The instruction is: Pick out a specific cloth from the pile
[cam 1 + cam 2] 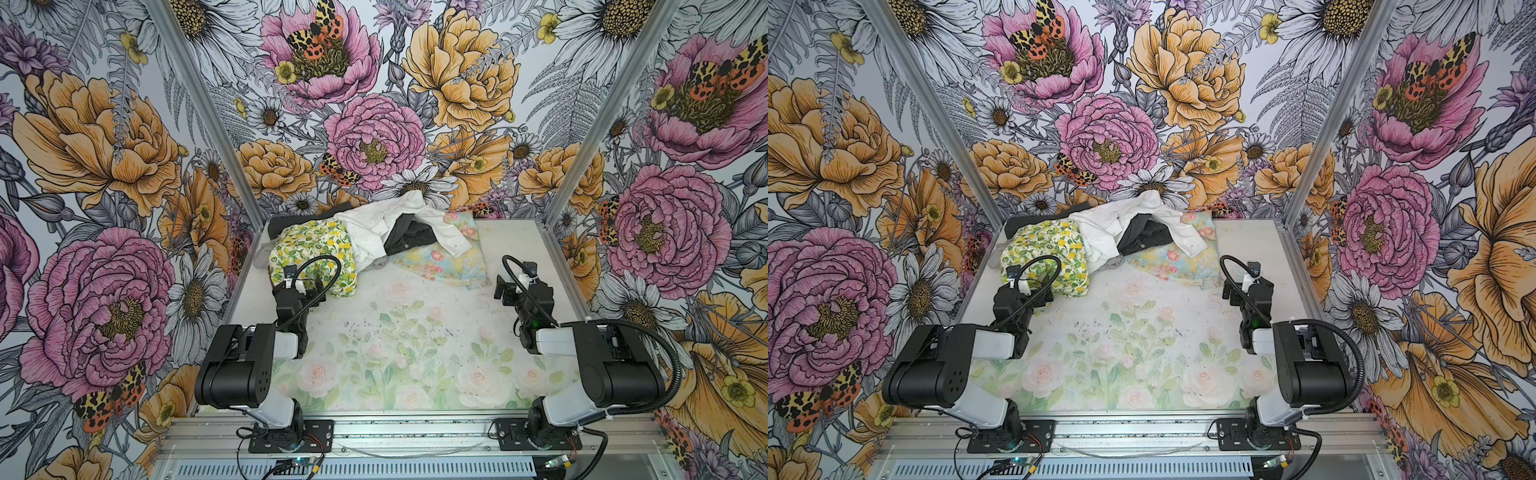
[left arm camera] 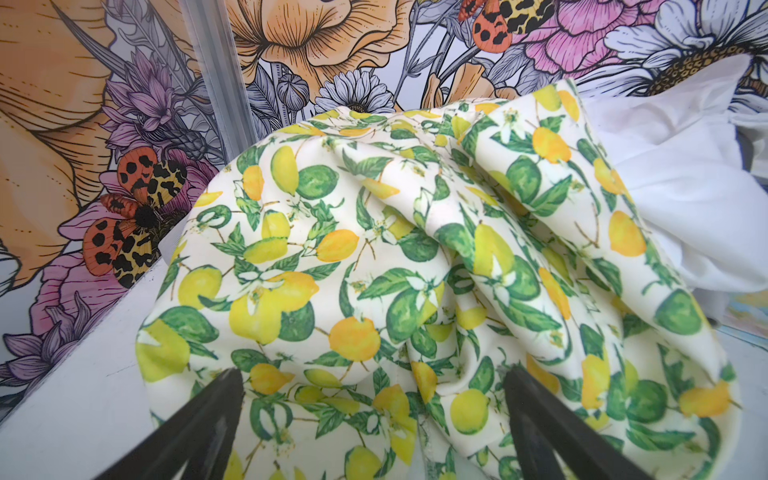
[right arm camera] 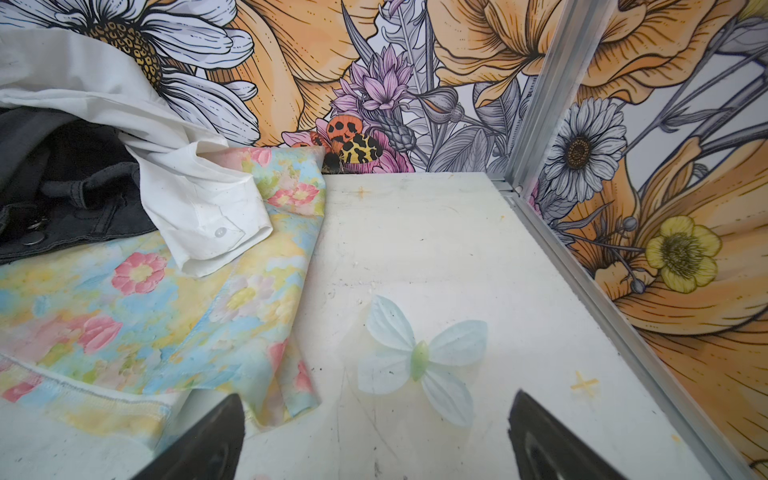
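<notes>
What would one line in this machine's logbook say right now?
left fingers: open, over lemon-print cloth | right fingers: open, over table beside pastel floral cloth | white shirt: untouched, draped over dark grey garment

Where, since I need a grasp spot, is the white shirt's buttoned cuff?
In both top views the cuff lies at the right of the pile, on the pastel floral cloth, beside the dark grey garment.

Lab robot cell: aluminium frame (image 1: pixel 206 104), printed walls (image 1: pixel 83 145).
</notes>
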Controlling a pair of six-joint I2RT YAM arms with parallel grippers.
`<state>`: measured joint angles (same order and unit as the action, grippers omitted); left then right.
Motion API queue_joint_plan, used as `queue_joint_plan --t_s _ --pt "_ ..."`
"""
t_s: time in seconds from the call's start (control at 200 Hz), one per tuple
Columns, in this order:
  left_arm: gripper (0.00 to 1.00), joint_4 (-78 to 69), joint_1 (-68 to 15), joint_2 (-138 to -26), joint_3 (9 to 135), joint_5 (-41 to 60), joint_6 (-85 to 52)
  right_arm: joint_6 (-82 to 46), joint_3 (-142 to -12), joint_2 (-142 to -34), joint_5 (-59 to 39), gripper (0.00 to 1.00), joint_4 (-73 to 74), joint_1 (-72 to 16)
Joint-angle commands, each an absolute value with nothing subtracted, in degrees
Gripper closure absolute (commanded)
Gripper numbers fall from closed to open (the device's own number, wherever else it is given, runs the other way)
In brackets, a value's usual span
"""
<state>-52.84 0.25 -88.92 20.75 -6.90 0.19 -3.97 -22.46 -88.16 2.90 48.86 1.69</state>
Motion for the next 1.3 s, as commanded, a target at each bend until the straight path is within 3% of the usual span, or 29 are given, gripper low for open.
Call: queue_joint_plan --t_s 0.0,0.56,1.296 --pt "0.01 -53.3 0.6 -88.8 21.8 -5.4 0.1 -4.5 -22.8 -88.2 2.2 0.01 49.5 1.8" --pt "0.01 -54.1 -2.2 -88.9 21.5 -11.6 1.5 -4.4 -22.7 -88.1 3.1 0.00 49.5 1.5" --pt "0.01 -54.5 -2.5 -88.8 21.3 -11.6 1.6 -2.8 -21.7 -87.4 6.9 0.01 50.8 -0.9"
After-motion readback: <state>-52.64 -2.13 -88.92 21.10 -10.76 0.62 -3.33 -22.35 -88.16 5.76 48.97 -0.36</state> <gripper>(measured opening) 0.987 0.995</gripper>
